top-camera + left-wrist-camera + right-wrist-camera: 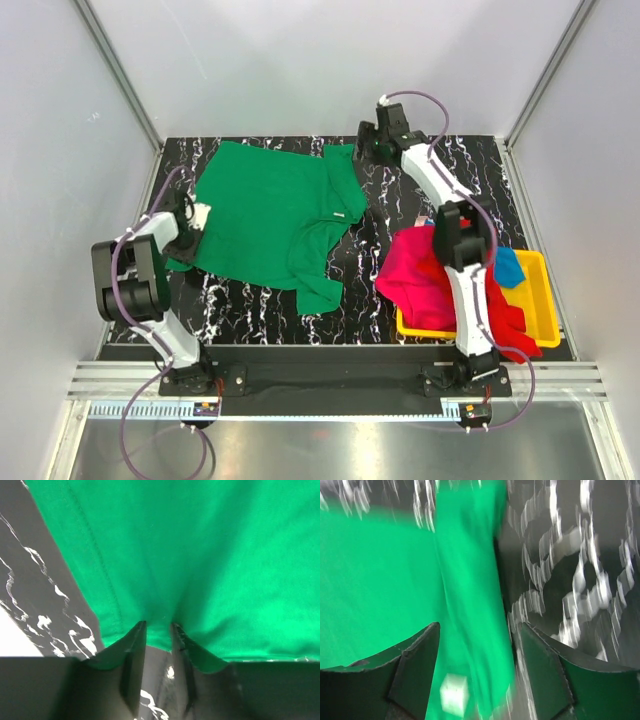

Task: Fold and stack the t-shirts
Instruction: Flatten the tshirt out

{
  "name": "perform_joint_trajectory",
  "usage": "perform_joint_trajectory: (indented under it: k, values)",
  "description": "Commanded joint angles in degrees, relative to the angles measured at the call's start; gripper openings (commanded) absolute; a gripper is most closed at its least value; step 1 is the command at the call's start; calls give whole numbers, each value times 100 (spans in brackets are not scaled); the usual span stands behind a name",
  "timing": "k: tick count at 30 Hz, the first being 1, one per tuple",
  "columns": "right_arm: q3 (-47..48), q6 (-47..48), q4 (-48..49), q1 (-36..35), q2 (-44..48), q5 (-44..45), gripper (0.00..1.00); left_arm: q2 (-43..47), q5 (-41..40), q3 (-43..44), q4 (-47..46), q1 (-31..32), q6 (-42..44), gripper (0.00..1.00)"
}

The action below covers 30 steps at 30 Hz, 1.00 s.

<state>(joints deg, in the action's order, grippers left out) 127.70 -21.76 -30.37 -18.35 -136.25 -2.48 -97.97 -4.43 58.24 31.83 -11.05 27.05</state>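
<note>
- Seen from above: green t-shirt [270, 215] spread mostly flat over the left and middle of a black, white-veined worktop [400, 200], collar pointing right, one sleeve trailing toward the near edge.
- At the shirt's left edge: left claw [192, 232], low over the hem.
- Left wrist view: left claw [159, 626] with its two fingers only narrowly parted, tips touching the stitched edge of the green cloth [200, 555]; a soft crease running up from the gap, worktop visible between the fingers lower down; nothing clamped.
- At the far right corner of the shirt, by the upper sleeve: right claw [360, 150], arm stretched well out over the worktop.
- Right wrist view, blurred: right claw [480, 627] spread wide, a folded band of green cloth lying beneath the gap without being pinched; a small white tag [454, 695] on the cloth close to the lens; marbled worktop to the right.
- To the near right: yellow tray [545, 290] holding the remaining shirts in a heap.
- Magenta-pink t-shirt [415, 265] spilling over the tray's left rim onto the worktop.
- Red t-shirt [518, 328] hanging over the tray's near right corner.
- Blue t-shirt [510, 268] showing only as a small patch inside the tray, partly hidden behind the right arm.
</note>
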Motion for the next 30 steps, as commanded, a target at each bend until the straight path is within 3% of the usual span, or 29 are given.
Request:
perform_joint_trajectory:
  k: [1, 4, 6, 13, 22, 26, 30]
  values:
    - [-1871, 840, -188, -678, 2149, 415, 70, 436, 590, 82, 472, -256, -33, 39]
    - [-3289, 578, -329, -1091, 3082, 266, 63, 814, 636, 118, 561, -415, -129, 59]
    - [-3733, 532, -469, -1555, 3375, 388, 59, 973, 497, 65, 403, -556, -173, 66]
    - [-4973, 365, -962, -2374, 3877, 266, 56, 201, 232, 451, -46, -996, -569, 68]
    - [-5853, 111, -146, -2885, 3579, -253, 58, -371, 258, 390, -230, -996, -560, 74]
    - [-5818, 180, 84, -2946, 3193, -279, 59, -451, 319, 373, -257, -1004, -543, 68]
    - [-5581, 330, 23, -2946, 2744, -130, 61, -460, 555, 390, -160, -987, -516, 36]
